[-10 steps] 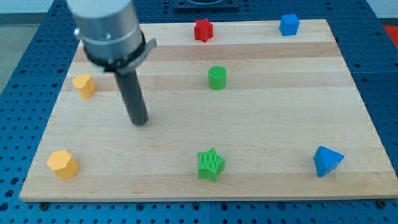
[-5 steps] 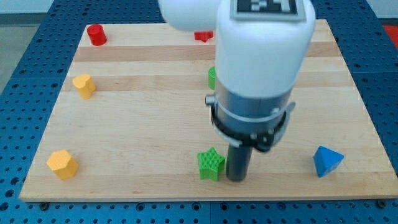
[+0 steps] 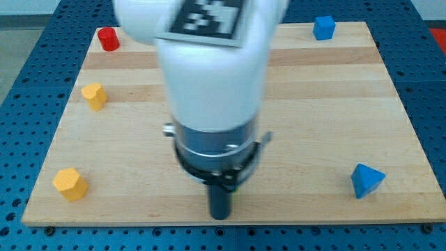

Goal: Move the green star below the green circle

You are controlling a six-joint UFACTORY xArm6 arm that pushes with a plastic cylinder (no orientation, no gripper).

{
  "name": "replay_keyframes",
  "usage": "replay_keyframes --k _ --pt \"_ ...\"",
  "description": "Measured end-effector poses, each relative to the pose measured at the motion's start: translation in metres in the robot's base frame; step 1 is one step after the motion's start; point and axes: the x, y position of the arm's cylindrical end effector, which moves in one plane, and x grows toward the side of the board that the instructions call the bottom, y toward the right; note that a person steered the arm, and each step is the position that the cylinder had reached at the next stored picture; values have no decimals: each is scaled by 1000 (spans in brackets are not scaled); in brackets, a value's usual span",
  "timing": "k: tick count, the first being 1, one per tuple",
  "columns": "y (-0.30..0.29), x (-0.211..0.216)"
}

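Camera view: arm stood upright over the board's (image 3: 390,104) bottom centre, my tip (image 3: 220,216) near the bottom edge, hiding both green blocks; no pincer fitted.

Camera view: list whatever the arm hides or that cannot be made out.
- Green star: not visible; the arm covers the board's middle and lower centre.
- Green circle: not visible, behind the arm.
- Whether my tip touches any block: cannot tell.
- Red block at the view's top left: shape too small to make out.
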Motion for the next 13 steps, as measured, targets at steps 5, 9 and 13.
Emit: replay_keyframes --k 5,9,13 --pt "33 -37" --pt "-26 -25" --pt "-25 -36"
